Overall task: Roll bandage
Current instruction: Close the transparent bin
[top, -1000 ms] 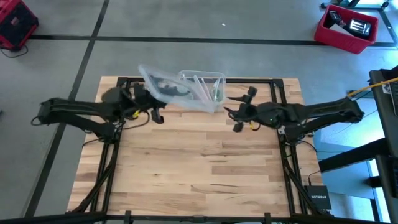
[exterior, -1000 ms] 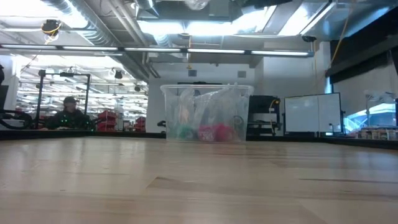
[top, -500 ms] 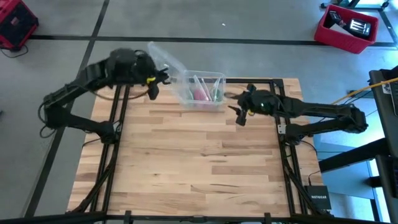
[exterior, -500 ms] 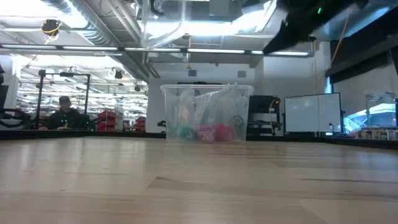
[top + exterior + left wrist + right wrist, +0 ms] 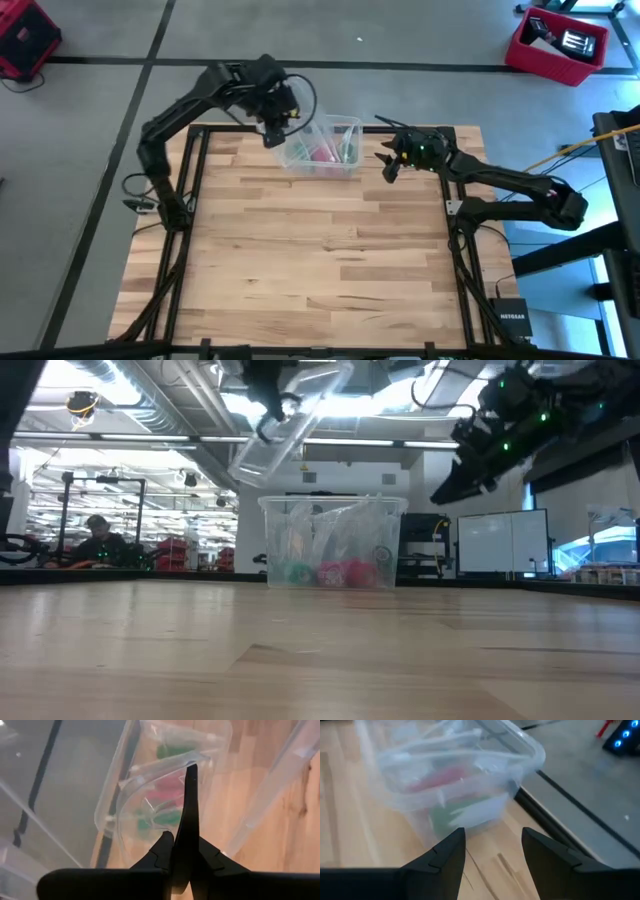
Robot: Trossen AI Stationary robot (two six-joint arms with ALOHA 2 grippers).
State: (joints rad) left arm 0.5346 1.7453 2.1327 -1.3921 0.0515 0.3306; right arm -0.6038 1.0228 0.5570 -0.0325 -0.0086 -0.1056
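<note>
Left end effector (image 5: 275, 128) clamping clear lid (image 5: 285, 428), holding it tilted above box (image 5: 322, 146) at counter (image 5: 320, 250) 12 o'clock. Right end effector (image 5: 388, 160) hovering at box's 3 o'clock, fingers apart. Green bandage (image 5: 297, 572) lying inside box beside pink item (image 5: 343, 573).

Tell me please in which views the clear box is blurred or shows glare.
Right wrist view: the clear box is soft and out of focus. Low view: the ceiling lights glare behind the lid that the left gripper holds. High view: the box looks pale, contents indistinct.
</note>
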